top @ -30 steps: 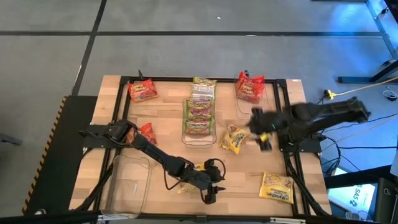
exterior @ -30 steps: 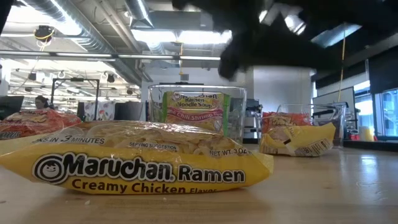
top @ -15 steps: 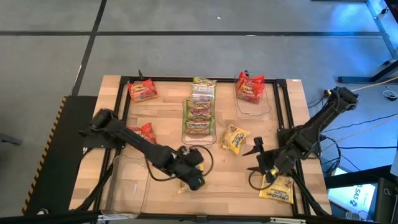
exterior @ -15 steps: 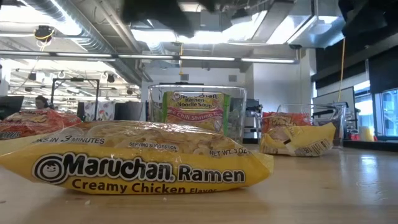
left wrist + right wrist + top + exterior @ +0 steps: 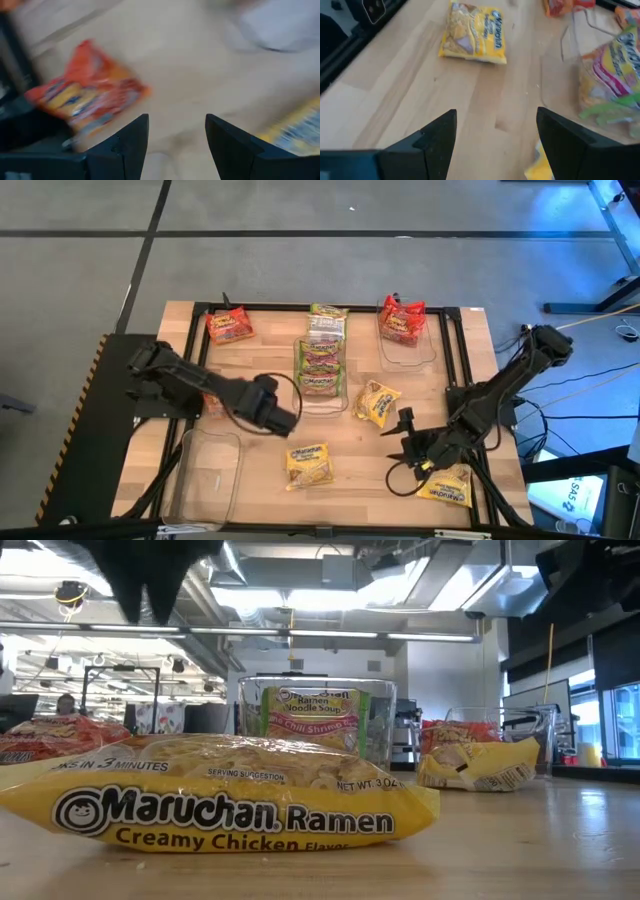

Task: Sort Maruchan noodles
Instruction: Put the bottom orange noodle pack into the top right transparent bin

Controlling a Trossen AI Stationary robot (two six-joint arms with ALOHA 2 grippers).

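Wood tabletop (image 5: 250, 435), high view: pale planks inside a black frame, grey floor all round.
High view, packets: yellow packet (image 5: 308, 463) alone near the front edge; second yellow packet (image 5: 377, 403) right of centre; third yellow packet (image 5: 447, 483) at the front right corner, partly under the right arm.
High view, reds: red packet (image 5: 228, 325) loose at the back left; another red packet (image 5: 211, 404) mostly hidden under the left arm.
High view, bins: centre clear bin (image 5: 321, 365) holds green packets (image 5: 320, 352); back right bin (image 5: 404, 330) holds red packets (image 5: 402, 320); front left bin (image 5: 205, 472) has nothing inside.
High view, left tool (image 5: 281, 411): above open wood left of centre, holding nothing.
High view, right tool (image 5: 405, 437): well above bare wood, just beside the third yellow packet.
Low view: yellow Creamy Chicken packet (image 5: 215, 795) fills the front; green packet in the bin behind; open wood to the right.
Left wrist view: fingers (image 5: 127, 145) parted, empty, over bare wood; red packet near.
Right wrist view: fingers (image 5: 437, 135) spread wide, empty; free wood ahead.
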